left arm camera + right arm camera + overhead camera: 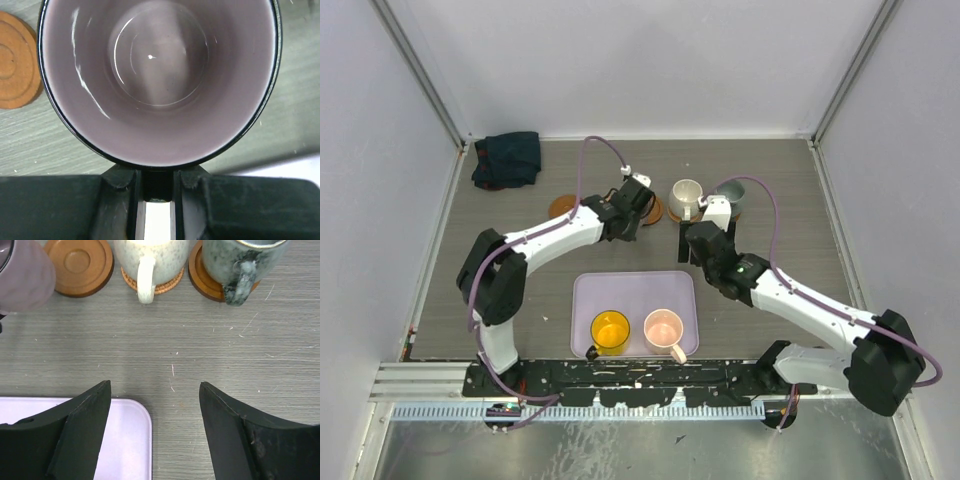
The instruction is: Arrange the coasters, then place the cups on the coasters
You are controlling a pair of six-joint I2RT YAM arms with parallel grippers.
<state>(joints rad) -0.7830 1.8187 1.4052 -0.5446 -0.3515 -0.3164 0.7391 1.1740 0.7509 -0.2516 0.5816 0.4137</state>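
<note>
Purple cup (160,75): upright with its mouth up, directly ahead of the left claw (156,179). Its foot is hidden, so I cannot tell whether it already rests on anything.
Left claw: nearly closed and clamped on the cup's near side just under the rim. It holds the handle, not the wall.
Orange coaster (15,60): bare, left of the left claw, just beside the cup but apart from it.
Dark coaster (77,262): bare, ahead and left of the right claw (154,390), with the purple cup just to its left.
Cream cup (150,260): on a pale coaster (165,286), straight ahead of the right claw, handle towards it.
Grey-green cup (240,260): on a brown coaster (200,277), ahead and right of the right claw.
Right claw: spread wide and empty over the bare worktop (200,340), with a corner of the lavender tray (125,440) under its left finger.
Yellow cup (610,330), pink cup (665,327): on the tray, behind both claws.
Doing it well: centre the cup over a bare coaster before lowering it, and hold it level. Release only once the foot sits flat, then draw straight back so the handle is not dragged.
</note>
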